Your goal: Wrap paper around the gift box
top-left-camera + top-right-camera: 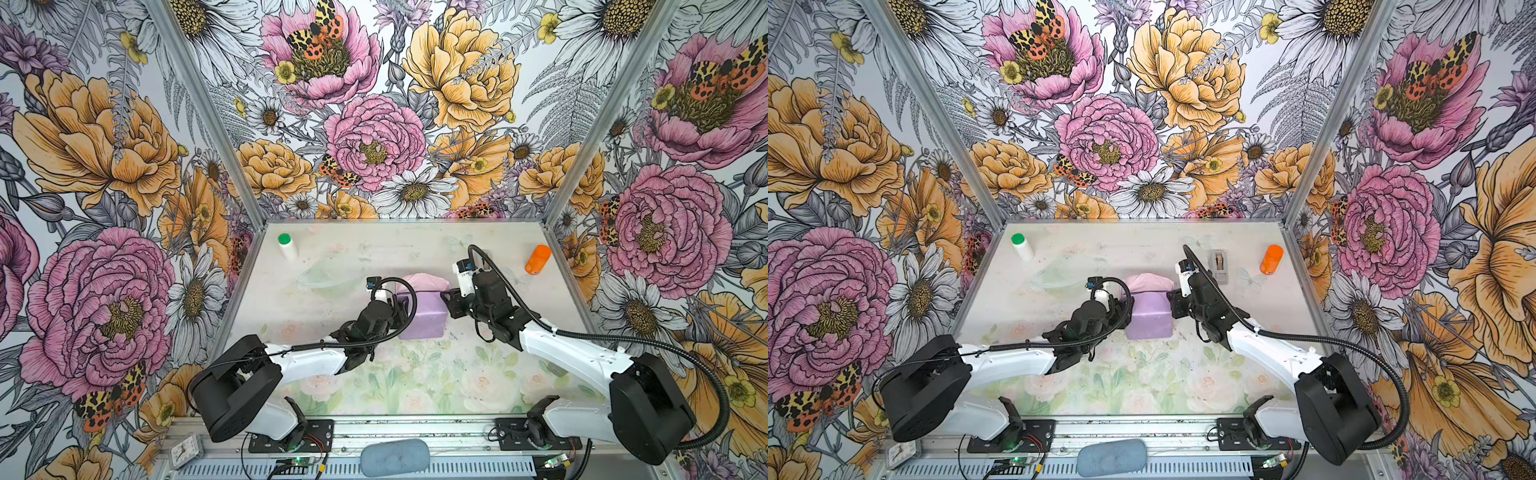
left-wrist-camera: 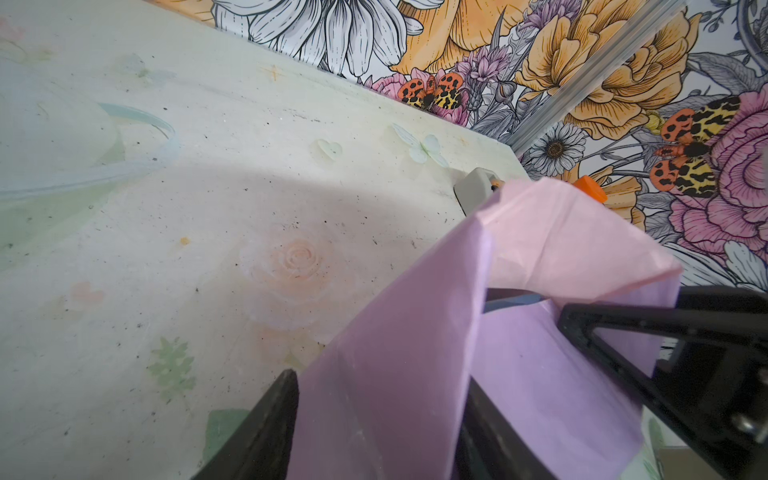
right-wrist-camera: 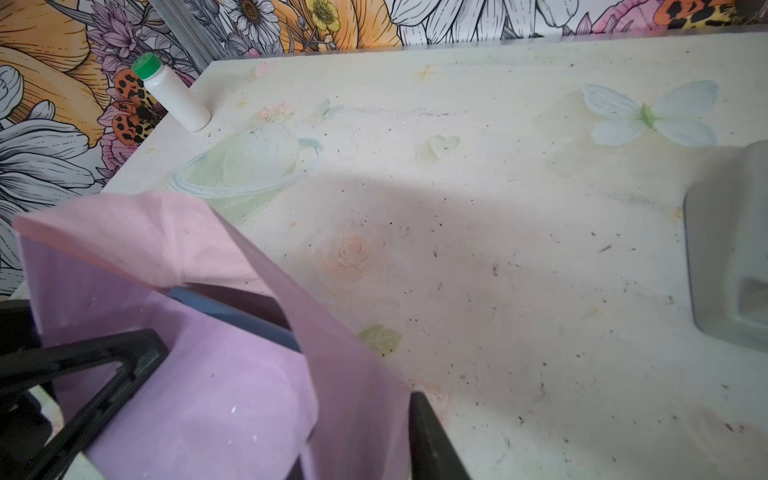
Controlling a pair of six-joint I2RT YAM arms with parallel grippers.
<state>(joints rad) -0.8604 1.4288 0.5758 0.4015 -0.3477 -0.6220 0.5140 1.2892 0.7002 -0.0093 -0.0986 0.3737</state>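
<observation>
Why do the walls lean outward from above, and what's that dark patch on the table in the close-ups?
In both top views a wide lens likely splays the walls and corner posts. In the left wrist view a soft shadow crosses the table; the paper near the lens blurs slightly. In the right wrist view, a like shadow; the tape dispenser looks soft.

Box-shaped paper point(image 1: 1148, 316) sits between left gripper point(image 1: 1123, 308) and right gripper point(image 1: 1172, 297), seemingly touching both.
</observation>
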